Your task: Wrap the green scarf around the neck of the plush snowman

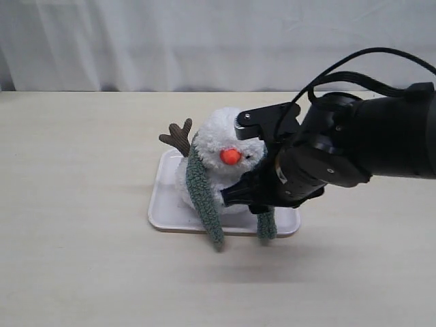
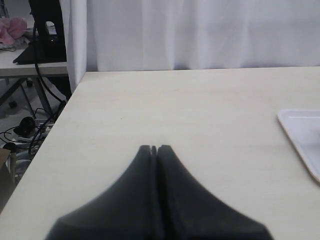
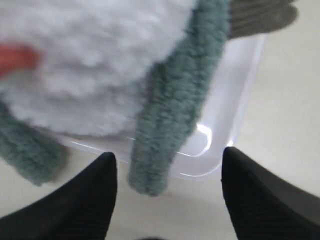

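Hovering partly open at the green scarf (image 3: 172,110)'s loose end, the right gripper (image 3: 167,153) is probably lining up a grab.

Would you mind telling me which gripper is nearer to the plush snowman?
Right. The right gripper sits open just in front of the plush snowman, straddling one hanging green scarf end; the left gripper is shut over bare table, off beyond the tray edge.

No readable text, no labels, no brands, no numbers, no signs on anything
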### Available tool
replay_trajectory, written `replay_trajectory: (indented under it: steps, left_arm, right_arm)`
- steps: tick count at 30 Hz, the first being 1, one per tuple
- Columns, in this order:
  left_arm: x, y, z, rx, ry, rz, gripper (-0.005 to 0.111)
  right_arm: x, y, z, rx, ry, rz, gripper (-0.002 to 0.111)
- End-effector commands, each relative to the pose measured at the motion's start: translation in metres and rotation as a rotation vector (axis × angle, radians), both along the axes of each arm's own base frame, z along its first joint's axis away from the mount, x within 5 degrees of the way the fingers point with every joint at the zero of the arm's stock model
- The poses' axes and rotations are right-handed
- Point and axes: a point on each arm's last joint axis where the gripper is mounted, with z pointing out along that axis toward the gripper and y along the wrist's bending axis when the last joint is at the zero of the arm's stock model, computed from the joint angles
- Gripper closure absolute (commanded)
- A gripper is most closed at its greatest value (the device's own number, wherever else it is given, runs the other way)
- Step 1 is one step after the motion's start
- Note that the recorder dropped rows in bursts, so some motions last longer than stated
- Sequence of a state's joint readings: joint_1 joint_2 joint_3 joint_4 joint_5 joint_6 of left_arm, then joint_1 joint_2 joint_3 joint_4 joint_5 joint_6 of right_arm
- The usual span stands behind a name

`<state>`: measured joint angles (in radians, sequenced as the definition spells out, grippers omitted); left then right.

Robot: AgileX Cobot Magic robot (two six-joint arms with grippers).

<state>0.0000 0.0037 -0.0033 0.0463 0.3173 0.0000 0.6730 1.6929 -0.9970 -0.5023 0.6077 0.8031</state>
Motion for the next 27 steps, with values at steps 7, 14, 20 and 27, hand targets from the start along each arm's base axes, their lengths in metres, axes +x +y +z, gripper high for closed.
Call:
replay_trajectory:
  steps: [7, 14, 20, 27]
  left_arm:
    - [0.0, 0.0, 0.0, -0.004, -0.01, -0.001, 0.107]
    - [0.0, 0.0, 0.0, -0.004, -0.01, -0.001, 0.107]
    - [0.0, 0.0, 0.0, -0.004, -0.01, -0.001, 0.107]
    - [0.0, 0.0, 0.0, -0.004, -0.01, -0.001, 0.107]
  right_arm:
    - [-0.007, -0.009, -0.03, 0.154, -0.055, 0.085, 0.05]
    - [0.004, -0.019, -0.039, 0.147, -0.056, 0.029, 0.05]
    - [0.009, -0.021, -0.05, 0.146, -0.046, 0.038, 0.05]
    - [0.013, -0.008, -0.051, 0.271, -0.095, 0.098, 0.072]
